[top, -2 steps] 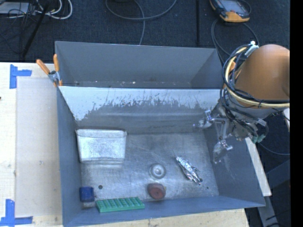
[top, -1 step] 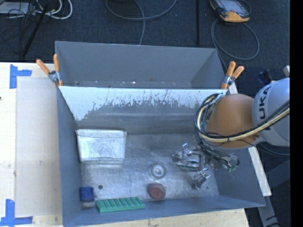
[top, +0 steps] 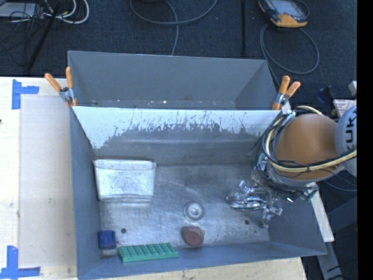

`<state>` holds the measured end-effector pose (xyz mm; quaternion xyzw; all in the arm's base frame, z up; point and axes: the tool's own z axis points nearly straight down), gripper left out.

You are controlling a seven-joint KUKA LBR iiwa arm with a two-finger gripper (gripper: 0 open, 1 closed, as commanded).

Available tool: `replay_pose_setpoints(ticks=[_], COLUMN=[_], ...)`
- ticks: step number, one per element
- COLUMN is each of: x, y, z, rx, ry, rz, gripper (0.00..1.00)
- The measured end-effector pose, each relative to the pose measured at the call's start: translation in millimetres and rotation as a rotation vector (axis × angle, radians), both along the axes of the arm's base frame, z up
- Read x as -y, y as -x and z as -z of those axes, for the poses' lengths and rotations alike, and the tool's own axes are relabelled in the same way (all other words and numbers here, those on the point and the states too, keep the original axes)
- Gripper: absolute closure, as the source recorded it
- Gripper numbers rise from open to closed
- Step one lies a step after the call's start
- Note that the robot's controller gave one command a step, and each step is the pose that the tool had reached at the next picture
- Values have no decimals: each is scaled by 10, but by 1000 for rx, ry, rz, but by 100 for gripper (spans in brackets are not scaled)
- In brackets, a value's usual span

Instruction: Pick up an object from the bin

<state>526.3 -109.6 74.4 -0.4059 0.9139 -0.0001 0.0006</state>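
Hanging low over the right part of the bin (top: 175, 150), the end effector (top: 252, 202) is a cluster of shiny metal parts just above the grey floor. It sits beneath the arm's orange cover (top: 303, 140) and looped cables (top: 273, 151). From this angle I cannot tell whether it is open or closed, and nothing can be made out in its hold.

The one piece of writing that can be read is on the arm's pale casing at the far right of the view. The letters "KU" (top: 345, 128) show there, with the rest of the word cut off.

The nearest thing is a small round silver disc (top: 193, 210), which lies flat on the floor near the end effector, on its view-left side and clearly apart from it. Just in front of that, closer to the near wall, is a round reddish-brown disc (top: 192, 235); the two are close but not touching. A green ridged strip (top: 147, 252) lies along the near wall, with a small blue block (top: 106, 239) just beside its left end in the front-left corner. A pale silvery box (top: 124, 179) sits at the left side of the floor, well apart from the end effector.
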Motion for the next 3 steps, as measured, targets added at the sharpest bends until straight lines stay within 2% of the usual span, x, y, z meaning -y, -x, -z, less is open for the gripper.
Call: replay_pose_setpoints(ticks=[1, 2, 3], x=[35, 44, -129], y=[-485, -463, -429], z=[-224, -211, -1633], rx=[4, -1, 6], ry=[-1, -2, 0], rz=[-53, -48, -286], gripper=[0, 100, 100])
